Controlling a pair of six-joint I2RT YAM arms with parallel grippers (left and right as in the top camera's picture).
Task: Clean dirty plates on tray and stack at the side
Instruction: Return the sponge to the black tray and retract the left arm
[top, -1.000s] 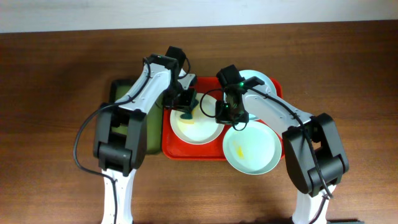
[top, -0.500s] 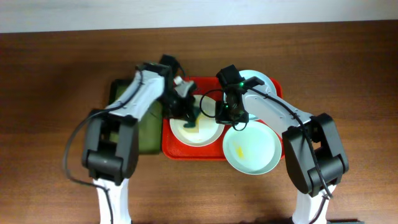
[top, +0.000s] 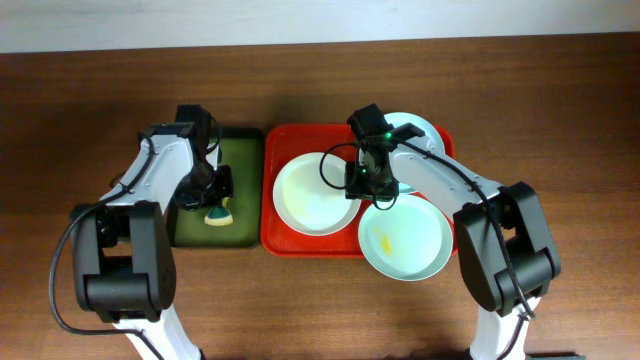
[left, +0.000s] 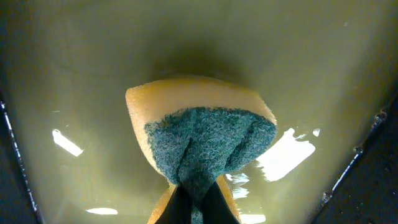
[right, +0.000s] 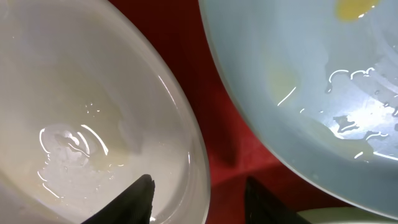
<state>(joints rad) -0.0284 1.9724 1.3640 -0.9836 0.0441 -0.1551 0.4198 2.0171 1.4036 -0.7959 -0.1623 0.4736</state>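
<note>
Pinching the sponge (left: 200, 140) tight in our left tool (left: 198, 200) over the green tray (top: 238, 232) at 9 o'clock, we have our right tool (right: 198, 190) spread astride the white plate's (top: 308, 195) 3 o'clock rim, inside the red tray (top: 300, 246).

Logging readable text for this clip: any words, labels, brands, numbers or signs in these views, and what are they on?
None. No view shows legible text: the red tray, green tray, white plate, mint plate and sponge all look unmarked. The arm housings show no marking that can be read at this size.
</note>
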